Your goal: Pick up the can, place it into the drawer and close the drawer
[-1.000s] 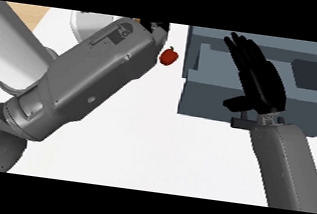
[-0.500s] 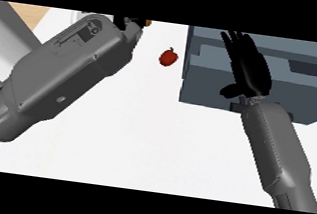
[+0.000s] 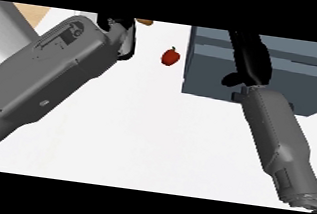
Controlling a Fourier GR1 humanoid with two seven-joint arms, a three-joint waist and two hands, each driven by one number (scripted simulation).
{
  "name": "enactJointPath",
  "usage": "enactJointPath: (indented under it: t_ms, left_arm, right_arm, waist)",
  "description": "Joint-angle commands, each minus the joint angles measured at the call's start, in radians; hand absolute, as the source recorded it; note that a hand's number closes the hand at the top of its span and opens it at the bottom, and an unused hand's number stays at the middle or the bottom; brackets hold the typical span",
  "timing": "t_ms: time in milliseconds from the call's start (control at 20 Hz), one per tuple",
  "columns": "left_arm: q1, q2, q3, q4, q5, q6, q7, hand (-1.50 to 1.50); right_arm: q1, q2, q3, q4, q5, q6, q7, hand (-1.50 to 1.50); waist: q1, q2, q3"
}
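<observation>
**Right hand over the drawer unit, left hand nearly out of view**

While our left forearm (image 3: 42, 78) fills the left half of the head view, only a dark scrap of our left hand (image 3: 122, 23) shows at its far end against the top edge, so we cannot tell whether its fingers are curled or straight. Half a second ago no more of that hand was visible; now the whole view sits much as it did, and the hand is cut off.

Our right hand (image 3: 250, 58) lies over the grey drawer unit (image 3: 306, 83), fingers stretched out straight and pointing away from us, thumb hanging toward the unit's near edge. It holds nothing. Earlier the open compartments of the drawer showed beside this hand; now we see only flat grey faces with a darker band across them, and we cannot tell whether the drawer is open or shut.

We cannot find the can in this view. A small red object (image 3: 171, 56) rests on the white counter (image 3: 150, 138) between our two arms, just left of the drawer unit, much as before. An orange scrap (image 3: 146, 22) shows at the top edge near our left hand.
</observation>
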Motion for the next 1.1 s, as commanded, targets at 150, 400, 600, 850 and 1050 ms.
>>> enactJointPath:
  t_ms: [150, 400, 600, 850, 1050]
  left_arm:
    - [0.041, 0.050, 0.020, -0.060, -0.019, -0.025, 0.020, -1.50]
    - [0.037, 0.078, 0.009, -0.115, -0.039, -0.004, 0.066, -1.50]
    - [0.047, 0.078, 0.022, -0.126, -0.049, -0.003, 0.062, -1.50]
    - [0.075, 0.084, 0.025, -0.177, -0.047, -0.010, 0.081, -1.50]
    - [0.109, 0.090, 0.014, -0.209, -0.059, -0.005, 0.081, -1.50]
  right_arm:
    - [-0.132, -0.006, -0.055, 0.206, 0.020, -0.122, 0.039, -1.50]
    - [-0.229, -0.048, -0.091, 0.274, 0.007, -0.144, 0.039, -1.50]
    - [-0.242, -0.069, -0.097, 0.328, 0.015, -0.174, 0.019, -1.50]
    - [-0.314, -0.083, -0.100, 0.362, 0.028, -0.151, 0.064, -1.50]
    - [-0.320, -0.084, -0.117, 0.385, 0.014, -0.153, 0.062, -1.50]
  waist:
    - [0.022, 0.025, 0.015]
    - [0.032, 0.025, 0.016]
    - [0.035, 0.032, 0.016]
    - [0.046, 0.034, 0.015]
    - [0.060, 0.039, 0.015]
